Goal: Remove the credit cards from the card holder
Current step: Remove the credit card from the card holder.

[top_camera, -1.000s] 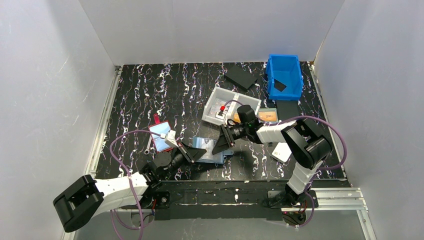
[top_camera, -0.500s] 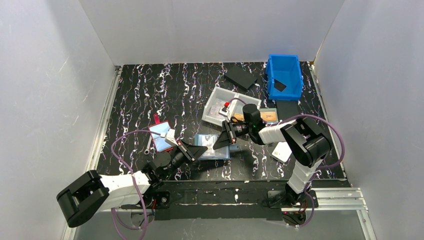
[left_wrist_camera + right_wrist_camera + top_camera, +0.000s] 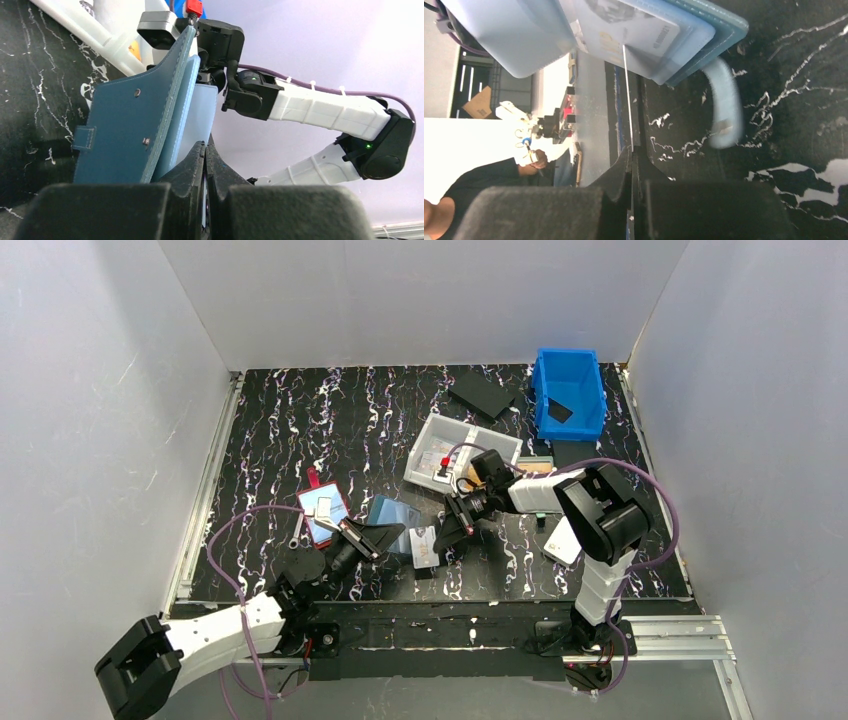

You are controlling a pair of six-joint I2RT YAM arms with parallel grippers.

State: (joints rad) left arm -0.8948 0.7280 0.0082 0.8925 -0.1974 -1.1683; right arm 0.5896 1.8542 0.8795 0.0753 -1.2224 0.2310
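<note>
The light-blue card holder (image 3: 392, 514) is lifted and tilted, folded open, just left of the table's middle. My left gripper (image 3: 368, 539) is shut on the holder's clear inner pocket (image 3: 199, 117), with the blue outer panel (image 3: 127, 125) to its left. My right gripper (image 3: 450, 526) is shut on one credit card (image 3: 425, 546), which hangs pale beside the holder. In the right wrist view that card (image 3: 626, 95) runs edge-on from the right gripper (image 3: 632, 150) up to the holder (image 3: 694, 35). Another card (image 3: 629, 27) sits in a pocket there. The holder's blue tab (image 3: 725, 107) is blurred.
A red-edged holder (image 3: 322, 512) lies left of my left gripper. A clear tray (image 3: 450, 450) and an orange-card holder (image 3: 537, 471) sit behind my right gripper. A blue bin (image 3: 570, 390) stands far right, a black sheet (image 3: 482, 395) beside it, a white object (image 3: 563, 543) near right.
My right gripper has shut on a card at the holder's edge. The left gripper has lifted the holder up, off the table, and the card now shows beside it.
</note>
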